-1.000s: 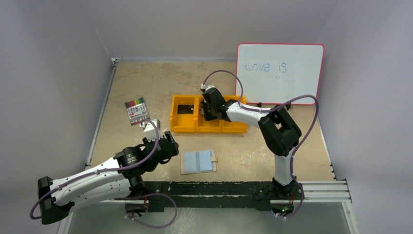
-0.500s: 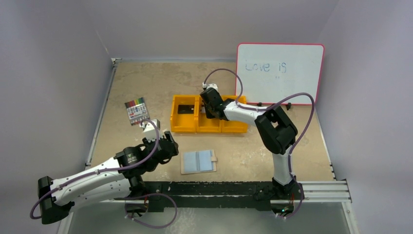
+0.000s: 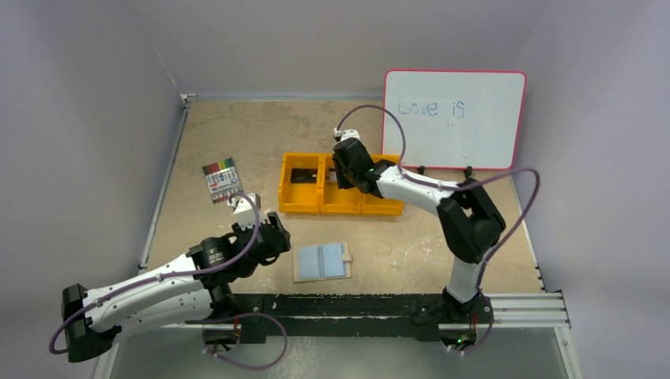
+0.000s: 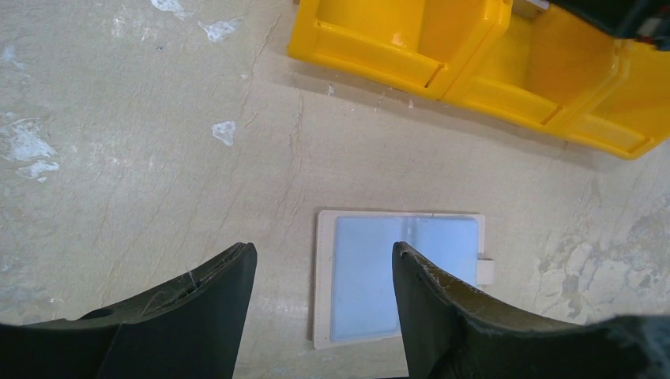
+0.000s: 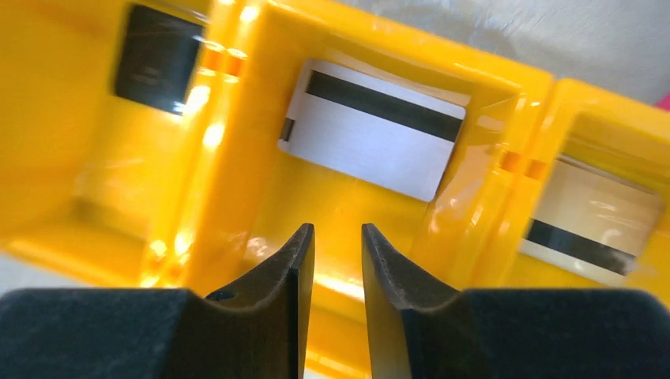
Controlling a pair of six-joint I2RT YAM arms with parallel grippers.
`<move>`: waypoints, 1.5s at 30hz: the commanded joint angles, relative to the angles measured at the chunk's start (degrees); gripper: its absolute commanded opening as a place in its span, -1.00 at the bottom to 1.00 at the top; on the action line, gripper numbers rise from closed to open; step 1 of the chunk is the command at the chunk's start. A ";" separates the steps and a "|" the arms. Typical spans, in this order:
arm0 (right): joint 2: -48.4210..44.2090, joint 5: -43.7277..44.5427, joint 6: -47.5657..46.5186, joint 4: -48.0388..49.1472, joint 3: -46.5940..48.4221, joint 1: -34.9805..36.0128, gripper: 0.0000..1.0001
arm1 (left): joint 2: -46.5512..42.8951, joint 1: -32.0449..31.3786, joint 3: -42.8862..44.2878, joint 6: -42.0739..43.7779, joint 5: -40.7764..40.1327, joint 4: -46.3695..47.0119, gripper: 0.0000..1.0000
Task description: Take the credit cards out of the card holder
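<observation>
While the card holder (image 3: 321, 261) lies spread open and flat on the bench (image 3: 411, 245), blue panels up and its small tab pointing right, the left pincer (image 3: 272, 233) hovers just beside its left edge. That pincer is released, its jaws standing wide with nothing between them. The holder sits toward the near side of the bench, apart from the orange tray (image 3: 299, 204) behind it.

The right pincer (image 5: 334, 230) hangs over the tray's middle compartment, jaws parted by a narrow gap and gripping nothing. Each of the 3 compartments holds 1 card: a dark card (image 5: 154, 59) on the left, a silver card (image 5: 371, 130) with a black stripe in the middle, and a beige card (image 5: 589, 225) with a dark stripe on the right.

A marker pack (image 3: 221, 180) lies left of the tray, and a whiteboard (image 3: 454, 118) stands at the back.
</observation>
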 commanded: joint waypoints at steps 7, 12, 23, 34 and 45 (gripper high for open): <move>-24.01 -11.21 9.09 7.46 -16.79 3.51 -0.30 | 2.43 0.06 -5.18 -4.27 6.65 9.93 0.25; -28.28 -13.67 19.96 14.71 -27.36 11.63 -0.26 | 1.20 0.07 -9.37 -9.26 7.94 12.38 0.12; -16.19 -12.19 28.97 18.20 -26.45 24.00 -0.14 | -1.68 0.13 -14.91 -13.63 9.13 13.68 0.07; -7.20 -2.80 30.04 4.93 -18.68 28.71 -0.19 | 0.47 0.07 -19.56 -14.65 12.83 19.14 -0.04; -5.96 -11.11 34.40 15.63 -25.99 27.44 -0.68 | 1.52 0.11 -26.22 -16.21 18.52 34.44 -0.16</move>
